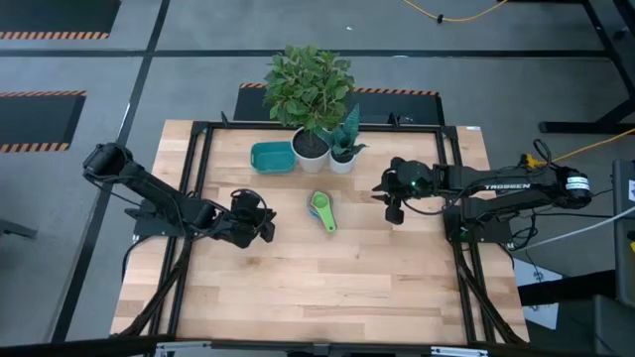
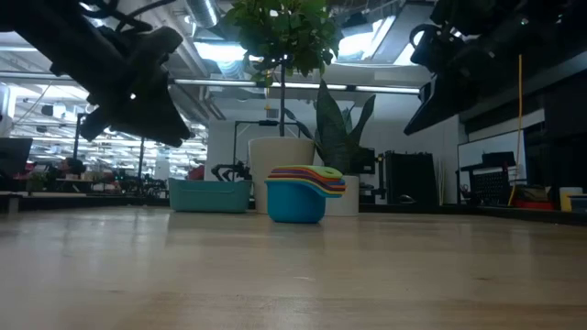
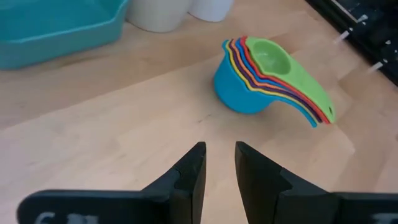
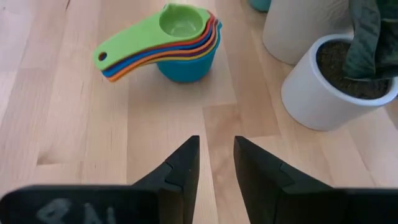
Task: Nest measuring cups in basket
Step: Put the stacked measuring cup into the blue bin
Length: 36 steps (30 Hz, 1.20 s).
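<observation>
All the measuring cups (image 1: 323, 211) sit stacked on the table, near the basket (image 1: 272, 157), so one slightly open, empty gripper, left (image 1: 266, 219) or right (image 1: 393, 200), should grab the whole stack firmly.

Seven small plastic measuring cups (image 1: 322, 209) nested in one stack: light blue largest at bottom, green smallest on top, yellow, red, orange and darker blue rims between. Stack upright on wooden surface near its middle, flat handles fanned together to one side, overhanging, green handle with small hole at tip. Shallow teal plastic basket (image 1: 271, 156), rounded corners, sits at far part of surface, well apart from stack. Basket upright, holds no cups; interior only partly visible. Stack not touching basket.
</observation>
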Available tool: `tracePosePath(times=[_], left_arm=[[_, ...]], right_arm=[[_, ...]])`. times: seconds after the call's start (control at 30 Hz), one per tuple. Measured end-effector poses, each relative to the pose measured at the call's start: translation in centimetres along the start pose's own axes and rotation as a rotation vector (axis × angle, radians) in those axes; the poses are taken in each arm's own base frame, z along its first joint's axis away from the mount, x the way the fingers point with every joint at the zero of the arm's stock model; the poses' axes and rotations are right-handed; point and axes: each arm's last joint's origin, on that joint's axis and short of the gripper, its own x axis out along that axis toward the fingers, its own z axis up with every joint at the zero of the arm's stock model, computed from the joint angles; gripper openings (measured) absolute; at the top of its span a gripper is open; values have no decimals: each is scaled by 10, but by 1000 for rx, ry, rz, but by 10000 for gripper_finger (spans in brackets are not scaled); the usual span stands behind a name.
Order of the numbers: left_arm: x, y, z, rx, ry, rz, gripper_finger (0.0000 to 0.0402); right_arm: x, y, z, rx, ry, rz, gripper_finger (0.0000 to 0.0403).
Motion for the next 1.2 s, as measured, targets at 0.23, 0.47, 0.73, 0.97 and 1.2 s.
tracePosePath(times=[0.23,0.47,0.73,0.97,1.2], left_arm=[[4,2,4,-12,6,11,99],[7,4,7,-63,2,27,148],[7,4,7,-9,6,27,173],[8,4,8,-33,4,31,199],[13,7,13,-80,27,45,246]], right_arm=[[0,0,1,-2,-6,0,104],[0,0,1,-2,-6,0,104],[0,0,1,-2,-5,0,104],[0,0,1,-2,-5,0,104],[0,0,1,-2,-5,1,104]])
